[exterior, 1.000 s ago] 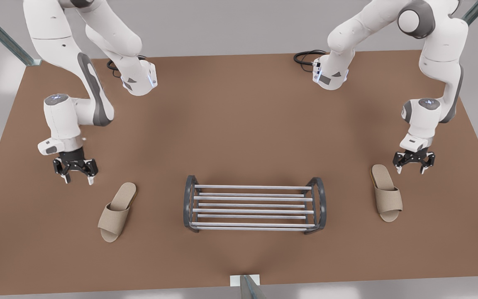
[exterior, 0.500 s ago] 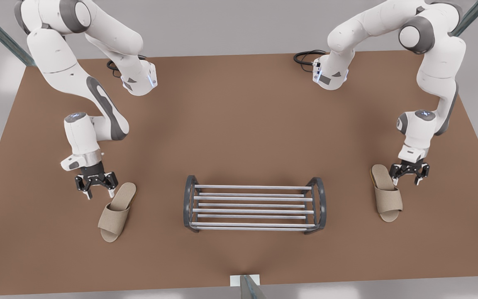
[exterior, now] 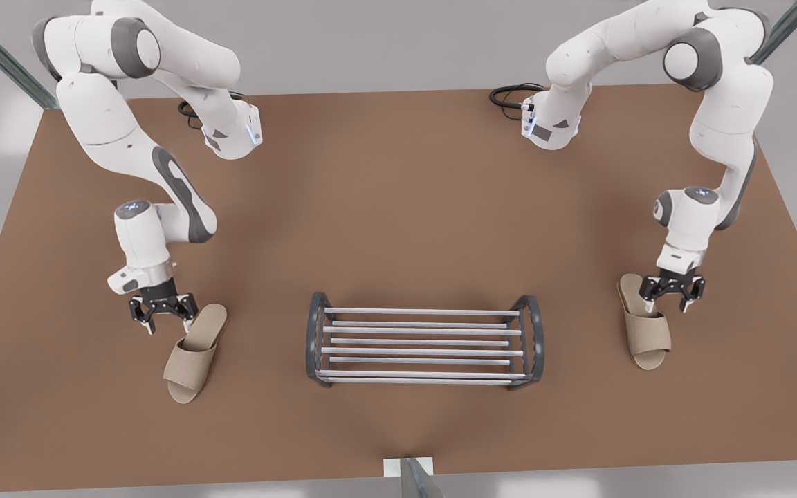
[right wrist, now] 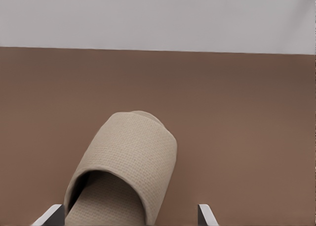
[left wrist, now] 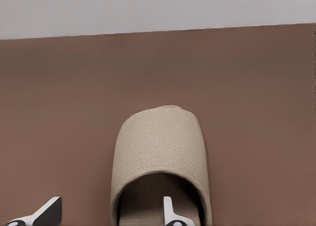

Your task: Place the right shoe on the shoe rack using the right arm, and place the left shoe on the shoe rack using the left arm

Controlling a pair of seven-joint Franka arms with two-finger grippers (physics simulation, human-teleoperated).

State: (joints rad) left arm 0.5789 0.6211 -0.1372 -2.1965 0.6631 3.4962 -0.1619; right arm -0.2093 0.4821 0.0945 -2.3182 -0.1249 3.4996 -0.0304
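Brown counter [exterior: 398,207] carries everything, with the shoe rack [exterior: 424,343] low at its middle, near the edge closest to the front view. The two white arms are mounted on the far side of the rack and reach around it. The right arm [exterior: 132,138] comes down on the front view's left of the rack and the left arm [exterior: 717,124] on the front view's right. A coiled black cable [exterior: 509,93] lies by the left arm's base and another [exterior: 187,107] by the right arm's base. The rack's pale bars run between dark arched end frames, and one end frame faces each shoe across a stretch of counter. The right shoe [exterior: 192,351] lies flat on the counter off the rack's end on the front view's left, its toe angled away from the rack. The left shoe [exterior: 644,321] lies flat off the opposite end, well apart from the rack. The right gripper [exterior: 163,315] hangs at the right shoe's heel end, jaws spread and gripping nothing; the right wrist view shows one fingertip [right wrist: 205,213] out over bare counter. The left gripper [exterior: 670,296] sits low over the left shoe's heel, jaws also spread and empty, one fingertip [left wrist: 170,212] above the insole behind the strap, the other outside the shoe.
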